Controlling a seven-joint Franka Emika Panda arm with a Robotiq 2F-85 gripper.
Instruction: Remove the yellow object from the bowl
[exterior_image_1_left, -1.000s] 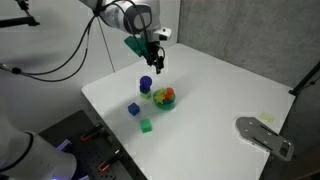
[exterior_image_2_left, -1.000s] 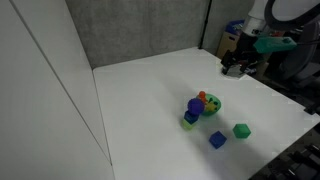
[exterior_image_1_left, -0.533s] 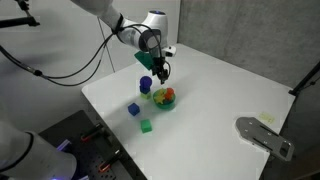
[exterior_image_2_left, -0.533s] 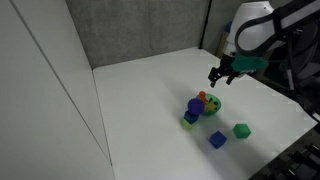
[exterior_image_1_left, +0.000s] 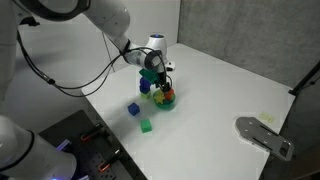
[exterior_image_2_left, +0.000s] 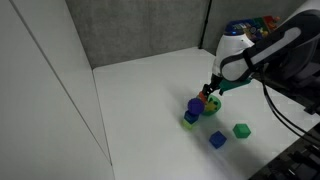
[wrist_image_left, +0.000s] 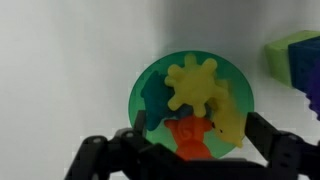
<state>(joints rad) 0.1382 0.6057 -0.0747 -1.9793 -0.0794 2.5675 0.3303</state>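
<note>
The green bowl (wrist_image_left: 150, 75) fills the middle of the wrist view. In it lie the pale-yellow star-like object (wrist_image_left: 195, 83), an orange-red piece (wrist_image_left: 190, 135), a teal piece (wrist_image_left: 155, 100) and a second yellow lump (wrist_image_left: 232, 118). My gripper (wrist_image_left: 200, 140) is open, with one finger on each side of the bowl's near part, in line with the orange-red piece. In both exterior views the gripper (exterior_image_1_left: 158, 82) (exterior_image_2_left: 212, 91) hangs just over the bowl (exterior_image_1_left: 164, 100) (exterior_image_2_left: 209, 104), with the fingertips still above its rim. The fingers hold nothing.
A dark blue block (exterior_image_2_left: 194, 105) stands right beside the bowl, with a green block (exterior_image_2_left: 188, 120) under it and a purple ball on top. A blue cube (exterior_image_1_left: 133, 109) and a green cube (exterior_image_1_left: 146, 126) lie nearer the table edge. A grey flat object (exterior_image_1_left: 265, 137) lies at the table's corner.
The gripper has come down from above and behind the bowl to sit right over it. The bowl, its pieces and the cubes have not moved.
</note>
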